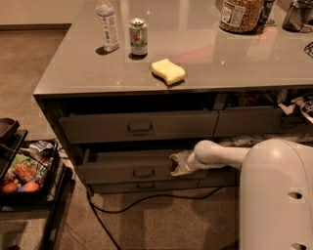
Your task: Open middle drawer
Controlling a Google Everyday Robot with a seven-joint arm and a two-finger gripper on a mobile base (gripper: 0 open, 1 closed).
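Bench point(73, 73) top carries a bottle point(107, 24) and can point(138, 36) at back left. A sponge point(168, 71) sits near the front edge, a jar point(239, 14) at back right, and a dark item point(298, 14) in the far right corner.

Left of the bench is a low black cart point(54, 195) with snack packs and fruit, near the drawer stack's left corner. A black cable point(146, 199) runs over the floor point(171, 224) below the stack, from the left corner toward the robot body point(276, 195). The body fills the lower right. Its arm point(220, 155) reaches left across the drawer fronts. The right bay above the arm holds loose clutter, too blurred to name.

Room: the floor in front of the stack is open apart from the cable. The cart bounds it on the left, the robot body on the right.

Middle drawer point(122, 172): dark grey, flat front, small rectangular handle point(144, 172) at centre.
- It sits between the taller top drawer point(139, 127) and the slim bottom drawer point(146, 185).
- It is partly out: the front stands forward of the bottom one, with a dark gap above it and a paler inner side showing at the left end.

Gripper point(178, 164) is at the front's right end, against its top edge. The gripper is set partly open; can't tell whether it has hold of the front.
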